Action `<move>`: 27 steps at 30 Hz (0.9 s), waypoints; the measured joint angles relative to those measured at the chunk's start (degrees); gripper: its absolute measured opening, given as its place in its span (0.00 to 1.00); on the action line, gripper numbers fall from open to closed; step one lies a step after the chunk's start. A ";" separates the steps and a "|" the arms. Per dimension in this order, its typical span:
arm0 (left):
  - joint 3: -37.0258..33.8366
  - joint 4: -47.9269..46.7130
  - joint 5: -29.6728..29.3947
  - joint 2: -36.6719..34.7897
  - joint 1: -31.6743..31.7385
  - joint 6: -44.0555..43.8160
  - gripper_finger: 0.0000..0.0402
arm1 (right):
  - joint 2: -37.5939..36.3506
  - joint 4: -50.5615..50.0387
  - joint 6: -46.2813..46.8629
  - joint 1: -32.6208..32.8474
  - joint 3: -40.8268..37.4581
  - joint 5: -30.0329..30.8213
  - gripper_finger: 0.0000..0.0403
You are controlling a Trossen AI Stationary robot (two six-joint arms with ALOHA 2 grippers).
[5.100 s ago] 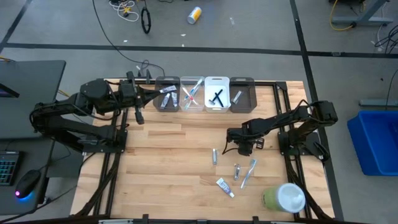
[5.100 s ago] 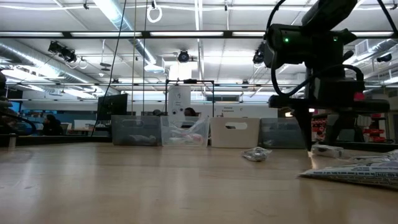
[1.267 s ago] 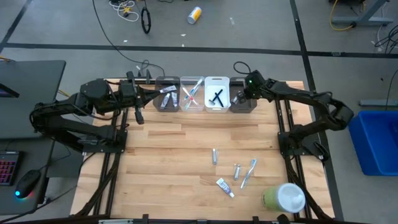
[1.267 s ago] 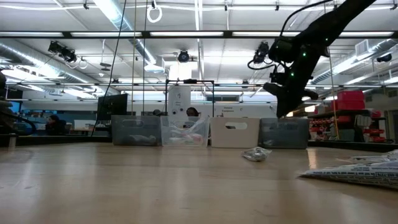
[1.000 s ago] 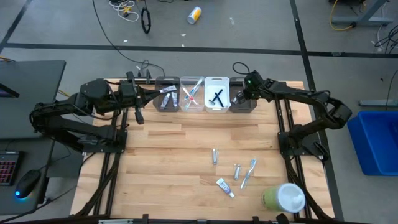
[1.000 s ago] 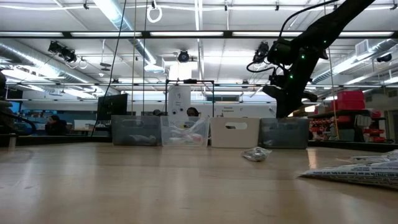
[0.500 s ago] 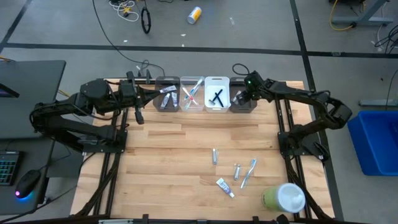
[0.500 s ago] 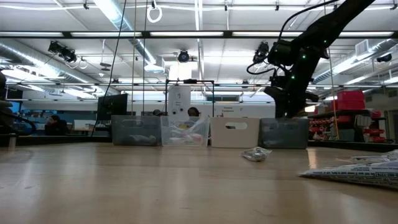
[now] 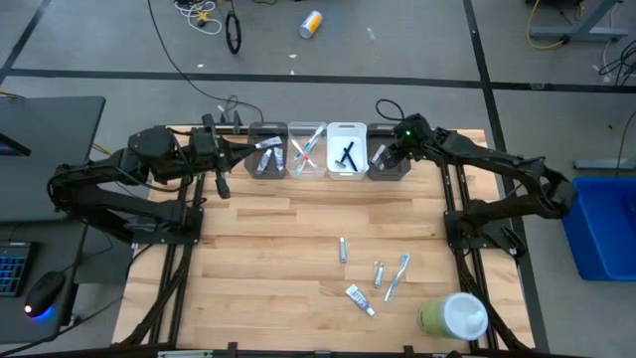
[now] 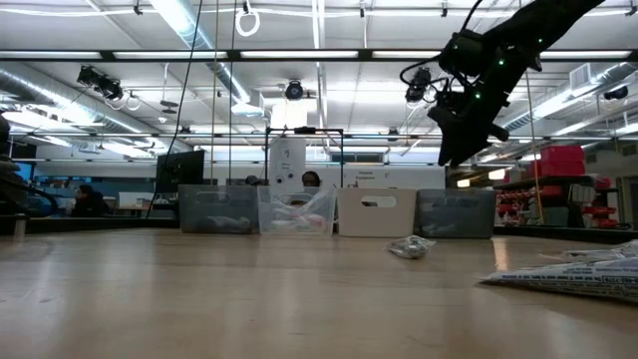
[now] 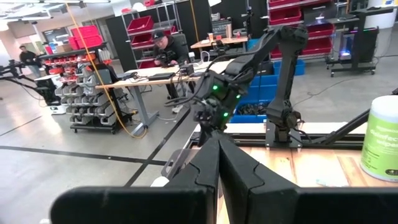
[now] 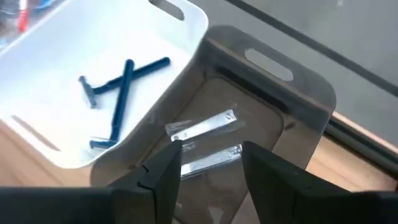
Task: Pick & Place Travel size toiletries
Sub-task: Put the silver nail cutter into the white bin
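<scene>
right gripper (image 12: 208, 163) hangs above the grey bin (image 12: 292, 118), fingers parted and empty, two silver packets (image 12: 202, 128) lying in the bin below. beside it two razors (image 12: 121, 90) lie crossed in the white bin (image 12: 186, 25). more toiletries (image 9: 376, 275) lie scattered on the worktop (image 9: 268, 259). left gripper (image 11: 217, 163) waits pinched together near the far bins.

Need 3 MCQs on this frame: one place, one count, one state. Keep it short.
1. The right gripper is over:
A. the grey bin
B. the round container
C. the table's front edge

2. Razors in the white bin:
A. none
B. two
C. five

3. The right gripper's fingers are:
A. clamped on a razor
B. open, empty
C. hidden

Key: 1 A, the right wrist view looks into the grey bin; 2 B, two lie crossed; 3 B, a gap shows between them.
</scene>
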 joint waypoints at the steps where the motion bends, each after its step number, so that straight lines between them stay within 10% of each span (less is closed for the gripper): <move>1: 0.00 0.00 -0.39 0.01 0.00 0.00 0.04 | -0.41 0.04 -0.50 0.32 0.00 0.01 0.42; 27: -0.04 -4.25 4.48 -2.84 1.71 -7.33 0.02 | -11.08 14.40 -8.24 32.72 0.00 -18.80 0.05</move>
